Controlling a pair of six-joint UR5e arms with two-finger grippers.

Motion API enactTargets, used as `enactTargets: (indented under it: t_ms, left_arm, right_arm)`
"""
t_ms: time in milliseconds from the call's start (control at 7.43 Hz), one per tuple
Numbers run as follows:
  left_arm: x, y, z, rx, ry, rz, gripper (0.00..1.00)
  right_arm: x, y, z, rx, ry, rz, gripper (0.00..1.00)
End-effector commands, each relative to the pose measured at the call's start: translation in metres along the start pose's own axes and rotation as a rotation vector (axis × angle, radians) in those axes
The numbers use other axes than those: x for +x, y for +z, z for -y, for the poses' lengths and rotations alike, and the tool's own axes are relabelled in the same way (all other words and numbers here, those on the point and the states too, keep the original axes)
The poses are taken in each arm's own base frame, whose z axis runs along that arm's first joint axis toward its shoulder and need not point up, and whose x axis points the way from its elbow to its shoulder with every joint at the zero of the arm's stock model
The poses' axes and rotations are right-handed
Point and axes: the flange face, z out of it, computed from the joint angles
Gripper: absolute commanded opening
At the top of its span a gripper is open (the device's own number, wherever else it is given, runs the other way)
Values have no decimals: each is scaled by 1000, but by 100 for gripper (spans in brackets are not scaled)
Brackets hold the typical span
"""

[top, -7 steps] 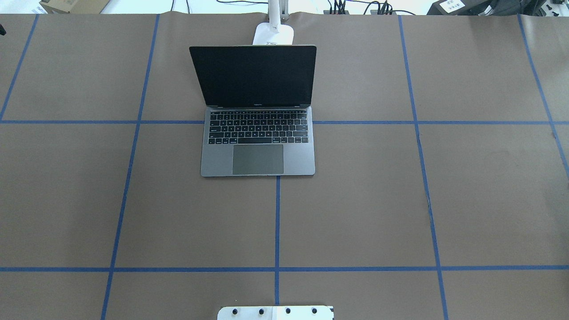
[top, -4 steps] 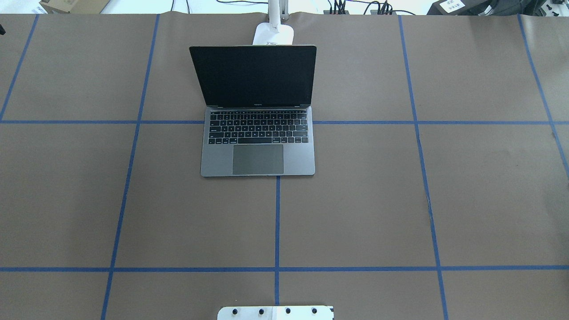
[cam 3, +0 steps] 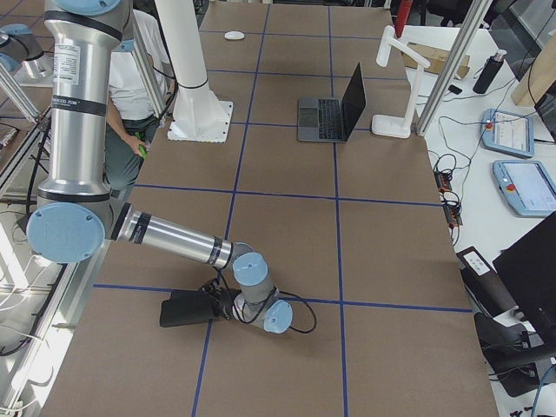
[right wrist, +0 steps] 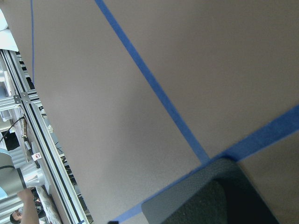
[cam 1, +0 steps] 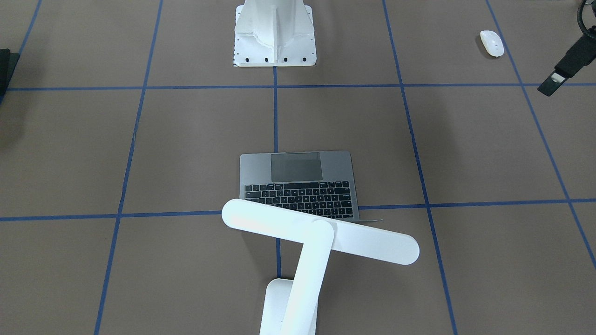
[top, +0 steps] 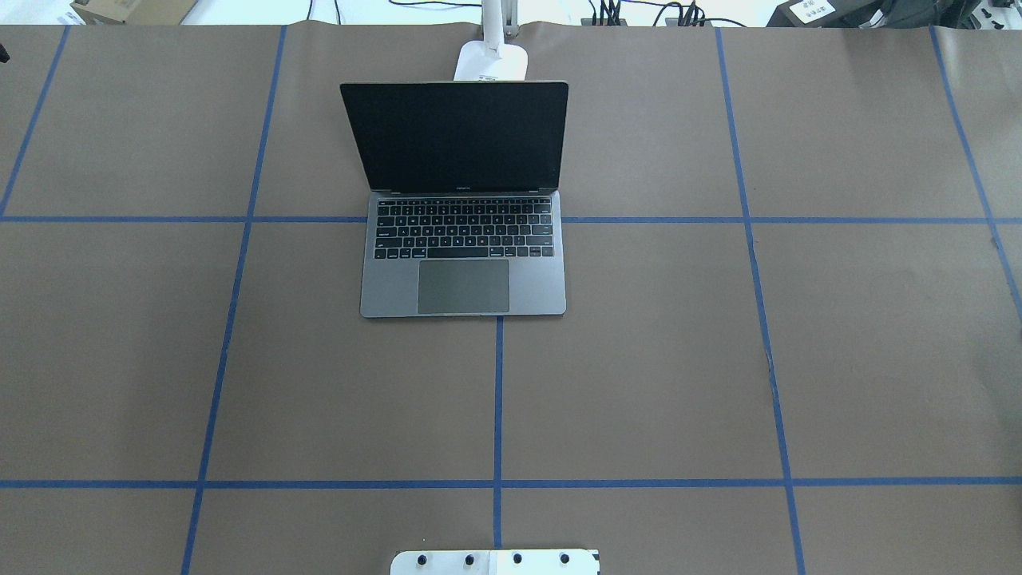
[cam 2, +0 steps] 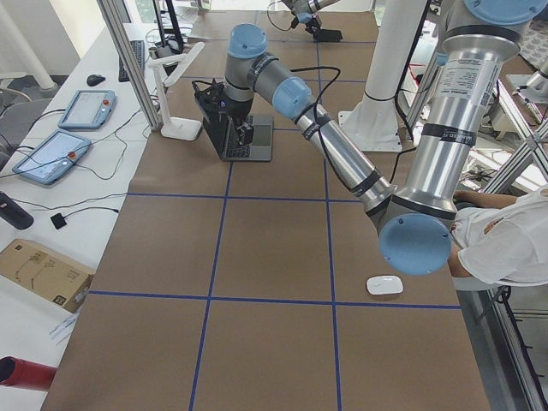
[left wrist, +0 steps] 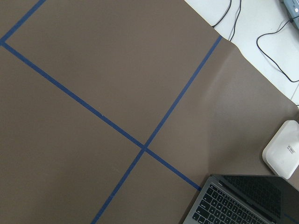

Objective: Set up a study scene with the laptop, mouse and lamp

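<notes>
White mouse (cam 1: 492,43) lies untouched near the left gripper (cam 1: 551,83), on its robot-ward side; I cannot tell that gripper's spread. Laptop (top: 463,263) and lamp (cam 1: 321,237), well inboard, look placed. The next move is probably gripping the black mat. Right gripper (cam 3: 204,308), at the black mat (cam 3: 178,311): cannot tell either.

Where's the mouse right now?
The mouse lies at the front-facing view's top right, on the robot's left, near the robot's edge of the table and far from the laptop; the overhead view misses it.

Brown table (top: 639,359) bears laptop (top: 463,271), lamp (cam 1: 321,237), mouse (cam 1: 492,43), mat (cam 3: 182,311), pedestal (cam 1: 274,42).
</notes>
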Motion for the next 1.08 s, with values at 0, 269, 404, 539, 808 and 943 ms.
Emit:
enactTargets:
  t_ms: [0, 269, 404, 539, 808, 943]
  left_arm:
    - [0, 0, 0, 1, 0, 0, 98]
    - [-1, 2, 2, 0, -5, 4, 98]
    - [-1, 3, 3, -2, -6, 7, 98]
    - [-2, 4, 3, -2, -7, 8, 98]
    - [-2, -2, -2, 0, -3, 2, 98]
    - [-7, 0, -1, -4, -6, 7, 98]
  right_arm:
    - [0, 0, 0, 0, -2, 0, 0]
    - [-10, -4, 9, 12, 21, 11, 0]
    - [-37, -11, 24, 23, 69, 38, 0]
    - [-60, -16, 33, 31, 130, 80, 0]
    - [-87, -50, 46, 131, 251, 137, 0]
    - [-102, -77, 63, 168, 299, 154, 0]
